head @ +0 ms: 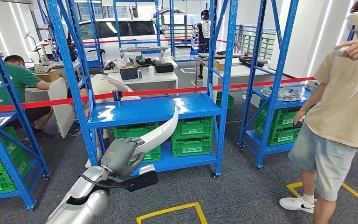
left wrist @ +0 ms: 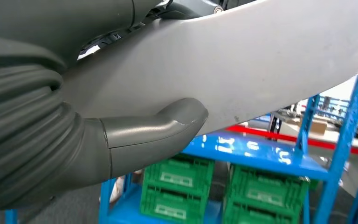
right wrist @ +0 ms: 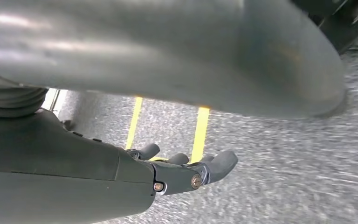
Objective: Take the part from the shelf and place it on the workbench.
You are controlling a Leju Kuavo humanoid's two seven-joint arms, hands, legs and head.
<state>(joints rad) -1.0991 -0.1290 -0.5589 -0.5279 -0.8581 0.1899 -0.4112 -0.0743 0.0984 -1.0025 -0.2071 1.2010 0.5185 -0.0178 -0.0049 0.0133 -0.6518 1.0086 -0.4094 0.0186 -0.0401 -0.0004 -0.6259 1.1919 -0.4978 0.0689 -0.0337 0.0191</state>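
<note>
The blue shelf (head: 154, 110) is standing ahead over green crates (head: 192, 135) while the left hand (head: 119, 157) is gripping the long, curved, pale part (head: 161, 133) in the air before it, and the right hand (right wrist: 186, 172) is hanging over grey floor, fingers slightly curled and holding nothing.

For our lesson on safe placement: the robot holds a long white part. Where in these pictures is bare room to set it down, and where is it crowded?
The upper blue shelf facing the left robot hand is bare apart from a small dark cup near its left upright. Below it, green crates crowd the lower level. The white part overlaps that shelf's front edge. A person stands on the right.
</note>
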